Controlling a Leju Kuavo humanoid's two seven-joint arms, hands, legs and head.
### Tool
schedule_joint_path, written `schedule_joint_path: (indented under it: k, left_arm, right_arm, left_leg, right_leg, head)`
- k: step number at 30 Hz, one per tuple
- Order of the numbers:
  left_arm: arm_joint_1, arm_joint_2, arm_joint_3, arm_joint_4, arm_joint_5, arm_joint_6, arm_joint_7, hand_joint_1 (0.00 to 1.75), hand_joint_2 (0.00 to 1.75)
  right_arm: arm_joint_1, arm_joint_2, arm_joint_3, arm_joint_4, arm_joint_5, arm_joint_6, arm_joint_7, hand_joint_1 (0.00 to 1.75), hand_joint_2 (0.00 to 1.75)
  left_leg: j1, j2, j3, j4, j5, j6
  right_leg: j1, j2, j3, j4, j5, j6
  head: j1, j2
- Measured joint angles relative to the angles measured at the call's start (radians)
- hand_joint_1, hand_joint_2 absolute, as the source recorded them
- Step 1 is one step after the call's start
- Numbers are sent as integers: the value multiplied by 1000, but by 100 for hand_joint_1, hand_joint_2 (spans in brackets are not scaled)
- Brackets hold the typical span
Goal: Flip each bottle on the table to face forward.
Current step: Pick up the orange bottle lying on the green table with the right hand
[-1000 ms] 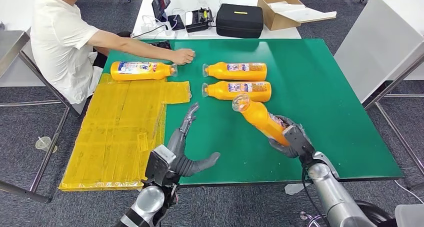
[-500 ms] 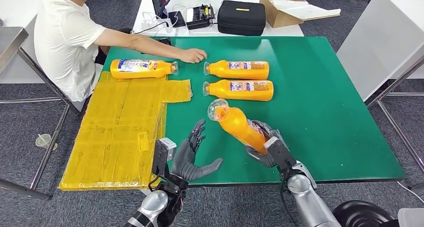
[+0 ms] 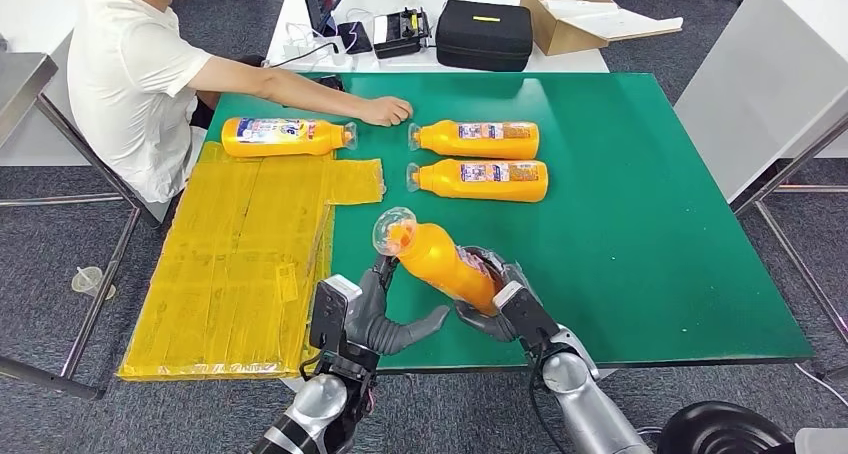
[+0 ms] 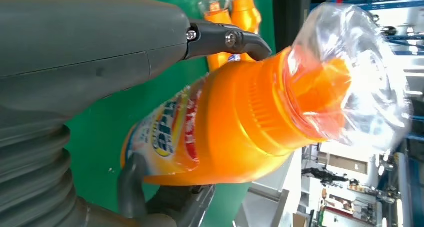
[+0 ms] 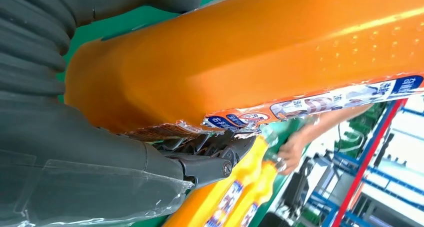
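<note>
The right hand (image 3: 497, 299) grips the base of an orange bottle (image 3: 440, 263), lifted off the green table (image 3: 640, 224) in the lower middle of the head view, tilted with its clear cap pointing up and left. The left hand (image 3: 375, 309) sits just beside it, lower left of centre, holding nothing – fingers spread, their tips up at the bottle's neck; whether they touch it I cannot tell.

Two more bottles (image 3: 474, 139) (image 3: 478, 179) lie side by side above centre, labels up, caps to the left. A fourth bottle (image 3: 285, 137) lies in the upper left, at the far edge of a yellow sheet (image 3: 240, 264), cap to the right. A person (image 3: 135, 69) sits at upper left, one hand (image 3: 388, 110) resting on the table between that bottle and the pair.
</note>
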Motion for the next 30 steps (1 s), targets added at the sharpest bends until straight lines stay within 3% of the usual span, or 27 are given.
schedule_joint_path:
  k: [7, 22, 26, 30]
  left_arm:
    - [-15, -9, 3, -20, -24, 76, -76, 0, 175]
    - [-42, -19, 31, -32, 224, 8, 38, 0, 175]
    - [-53, -19, 35, -17, 265, -14, 53, 165, 175]
    - [-65, -19, 37, 1, 278, -19, 47, 175, 175]
  right_arm:
    - [-17, 38, 62, 18, 4, -28, -7, 175, 175]
    - [-50, 95, 153, 63, -7, -133, -40, 175, 175]
    - [-60, 103, 166, 72, -17, -141, -47, 175, 175]
    - [-66, 105, 172, 74, -29, -141, -47, 175, 175]
  left_leg:
    - [0, 0, 0, 0, 0, 0]
    - [0, 0, -1, 0, 0, 0]
    - [0, 0, -1, 0, 0, 0]
    - [0, 0, -1, 0, 0, 0]
  right_leg:
    - [0, 0, 0, 0, 0, 0]
    - [0, 0, -1, 0, 0, 0]
    - [0, 0, -1, 0, 0, 0]
    - [0, 0, -1, 0, 0, 0]
  head:
    - [0, 0]
    - [0, 0]
    - [0, 0]
    - [0, 0]
